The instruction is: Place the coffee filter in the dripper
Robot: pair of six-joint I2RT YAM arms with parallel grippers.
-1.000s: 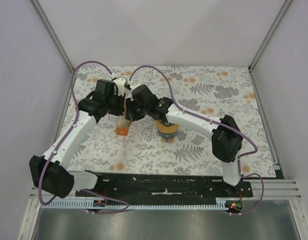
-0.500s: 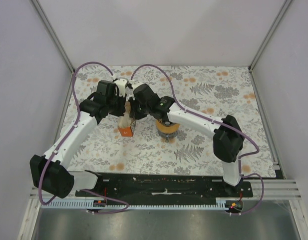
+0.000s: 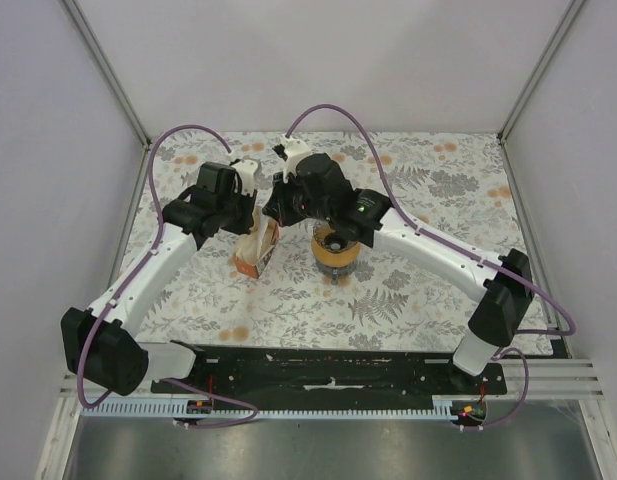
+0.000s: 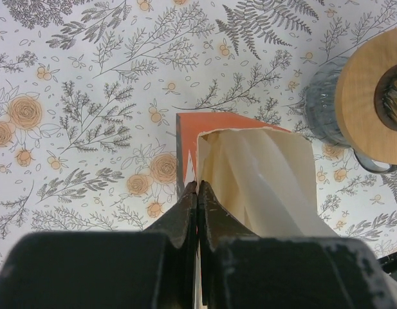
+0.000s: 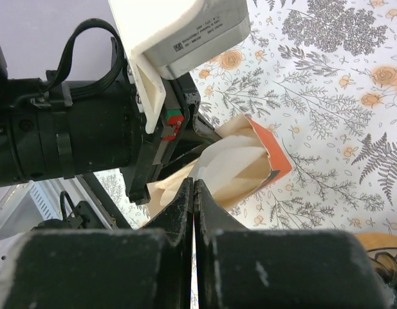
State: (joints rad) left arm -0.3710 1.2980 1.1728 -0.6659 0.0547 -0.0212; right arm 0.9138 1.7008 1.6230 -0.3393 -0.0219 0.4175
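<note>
Left gripper is pressed shut on the rim of the orange packet, steadying it with the cream filter stack inside. Just to its right, the right gripper seems to pinch one coffee filter at the packet's mouth. This looks like the extraction step. Next, the filter must lift free and travel right to the dripper atop the glass cup; no paper shows in the dripper.

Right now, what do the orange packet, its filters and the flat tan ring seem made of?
Orange packet: thin matte card or stiff paper, judging by its torn, jagged mouth. Filters: thin cream paper, softly creased. Flat ring: likely wood, matte tan with faint grain, though plastic is possible.
</note>
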